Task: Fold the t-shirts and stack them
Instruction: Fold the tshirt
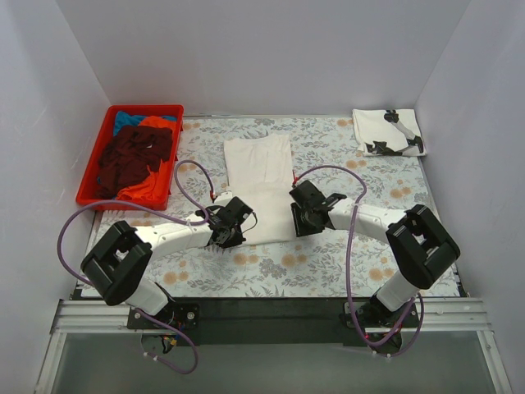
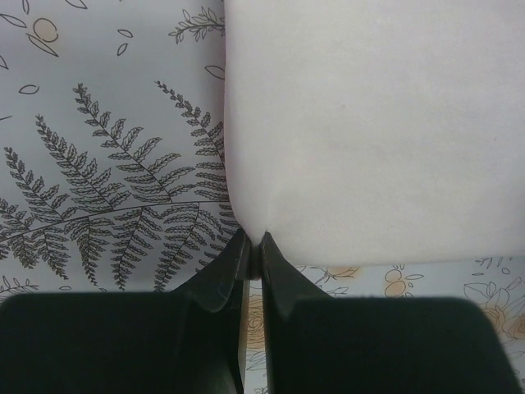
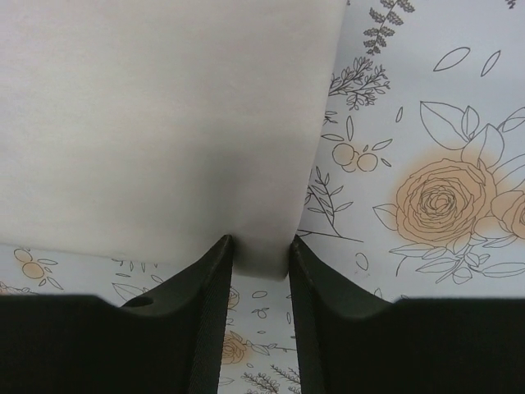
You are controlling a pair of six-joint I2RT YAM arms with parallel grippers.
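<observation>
Left pincer (image 2: 254, 240) tight on white t-shirt (image 1: 261, 176) corner, right pincer (image 3: 261, 246) apart astride the other — red crate (image 1: 123, 203), folded tee (image 1: 387, 131) beyond.

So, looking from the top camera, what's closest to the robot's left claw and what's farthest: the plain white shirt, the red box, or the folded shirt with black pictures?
1. The plain white cloth t-shirt, spread in the middle: the left claw pinches its near corner.
2. The red plastic crate, at the far left.
3. The folded white t-shirt with black print, at the far right.
</observation>
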